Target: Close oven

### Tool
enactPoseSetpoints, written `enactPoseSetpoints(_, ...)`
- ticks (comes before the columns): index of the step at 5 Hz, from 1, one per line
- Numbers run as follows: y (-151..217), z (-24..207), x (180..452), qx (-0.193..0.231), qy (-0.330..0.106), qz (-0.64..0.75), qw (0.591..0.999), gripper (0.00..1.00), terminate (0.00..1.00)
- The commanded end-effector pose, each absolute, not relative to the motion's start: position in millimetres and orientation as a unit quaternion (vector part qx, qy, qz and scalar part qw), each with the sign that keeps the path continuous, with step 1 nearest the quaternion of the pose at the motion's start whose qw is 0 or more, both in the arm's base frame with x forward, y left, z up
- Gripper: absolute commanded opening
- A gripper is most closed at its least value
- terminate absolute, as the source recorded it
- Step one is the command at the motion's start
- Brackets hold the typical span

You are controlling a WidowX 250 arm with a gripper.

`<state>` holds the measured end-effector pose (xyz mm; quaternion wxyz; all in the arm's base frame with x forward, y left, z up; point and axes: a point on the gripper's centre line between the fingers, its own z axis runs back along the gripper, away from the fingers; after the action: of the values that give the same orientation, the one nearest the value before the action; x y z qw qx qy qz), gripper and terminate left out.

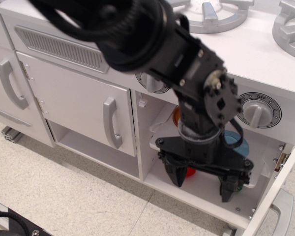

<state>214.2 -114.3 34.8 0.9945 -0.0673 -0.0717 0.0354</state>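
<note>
The white toy oven stands open. Its door is swung out at the lower right, with part of its grey handle showing at the frame's corner. My gripper is open and empty, pointing down in front of the oven's lower compartment, left of the door. The white inner shelf holds a blue plate and an orange item, both mostly hidden by my wrist. A red item and a green item lie below the shelf. A grey OFF dial sits above.
A windowless white cupboard door with a grey handle is left of the oven, beside another door with a handle. A vent grille and grey stove burners are above. Speckled tile floor lies below.
</note>
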Motion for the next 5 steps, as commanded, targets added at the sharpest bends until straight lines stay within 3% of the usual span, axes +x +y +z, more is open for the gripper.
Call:
enactPoseSetpoints(1,-153,56,198,-0.112,-0.082,-0.021,0.990,1.00,0.00)
enactPoseSetpoints(2,-167,48,189,-0.113,-0.077,-0.043,0.990,1.00,0.00)
enactPoseSetpoints(5,-162,17,183,-0.046,-0.096,-0.063,0.992,1.00,0.00)
